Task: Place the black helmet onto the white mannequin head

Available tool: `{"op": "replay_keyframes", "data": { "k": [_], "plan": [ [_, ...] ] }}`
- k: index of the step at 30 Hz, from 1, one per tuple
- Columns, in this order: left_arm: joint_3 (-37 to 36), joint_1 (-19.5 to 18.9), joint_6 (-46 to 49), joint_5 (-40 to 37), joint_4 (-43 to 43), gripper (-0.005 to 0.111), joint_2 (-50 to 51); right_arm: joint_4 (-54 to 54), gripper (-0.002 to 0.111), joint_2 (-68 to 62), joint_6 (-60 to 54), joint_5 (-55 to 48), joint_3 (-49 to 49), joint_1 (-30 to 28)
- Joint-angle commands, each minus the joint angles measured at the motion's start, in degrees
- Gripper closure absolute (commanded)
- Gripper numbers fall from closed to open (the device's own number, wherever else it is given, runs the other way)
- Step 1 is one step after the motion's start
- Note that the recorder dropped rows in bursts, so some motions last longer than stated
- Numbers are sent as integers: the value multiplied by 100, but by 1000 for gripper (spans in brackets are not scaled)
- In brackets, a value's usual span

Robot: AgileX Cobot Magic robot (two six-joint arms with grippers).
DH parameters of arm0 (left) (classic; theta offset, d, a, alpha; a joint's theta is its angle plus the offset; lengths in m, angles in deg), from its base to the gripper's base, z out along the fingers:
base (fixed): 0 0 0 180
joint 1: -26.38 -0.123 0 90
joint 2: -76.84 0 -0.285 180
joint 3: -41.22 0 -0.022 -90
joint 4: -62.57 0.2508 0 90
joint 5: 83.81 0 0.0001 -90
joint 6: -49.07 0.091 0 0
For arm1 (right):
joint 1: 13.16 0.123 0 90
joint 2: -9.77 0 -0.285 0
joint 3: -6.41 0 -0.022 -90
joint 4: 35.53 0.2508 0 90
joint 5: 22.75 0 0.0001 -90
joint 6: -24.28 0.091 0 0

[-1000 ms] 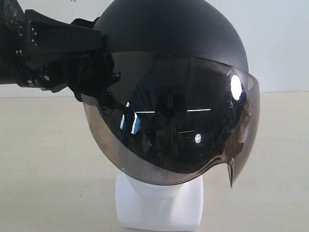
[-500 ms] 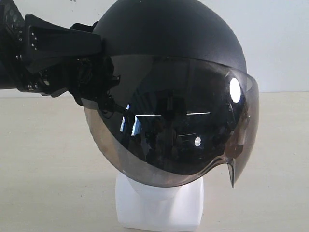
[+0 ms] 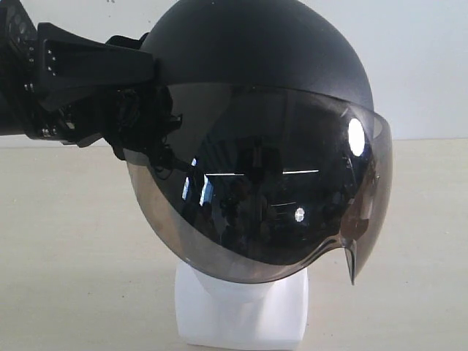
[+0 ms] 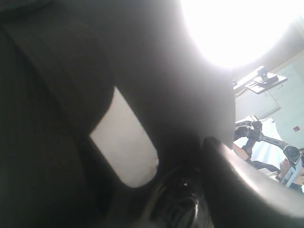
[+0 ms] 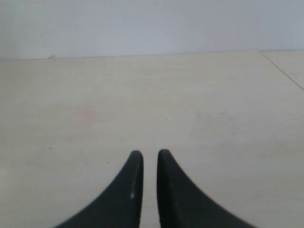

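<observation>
Beige tabletop point(image 3: 73, 256) meets a pale wall point(image 3: 424, 66) behind the black helmet point(image 3: 256, 66).

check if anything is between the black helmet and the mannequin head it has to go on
Nothing visible does. The black helmet is down over the white mannequin head, of which only the neck and base show below the visor. The left gripper grips the helmet's side edge.
</observation>
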Motion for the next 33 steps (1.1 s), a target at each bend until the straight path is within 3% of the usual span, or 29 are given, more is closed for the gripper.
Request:
{"op": "replay_keyframes", "data": {
  "k": [1,9,16,33],
  "plan": [
    [-60,-136,380,-1562,789,68,112,-8,96,20,-6,49,5,-3],
    [-60,-136,380,-1544,877,55,112,-8,96,20,-6,49,5,-3],
    [-60,-136,301,-1590,978,35,112,-8,96,20,-6,49,5,-3],
    [-74,-163,95,-1806,1367,33,112,-8,96,20,-6,49,5,-3]
  ]
}}
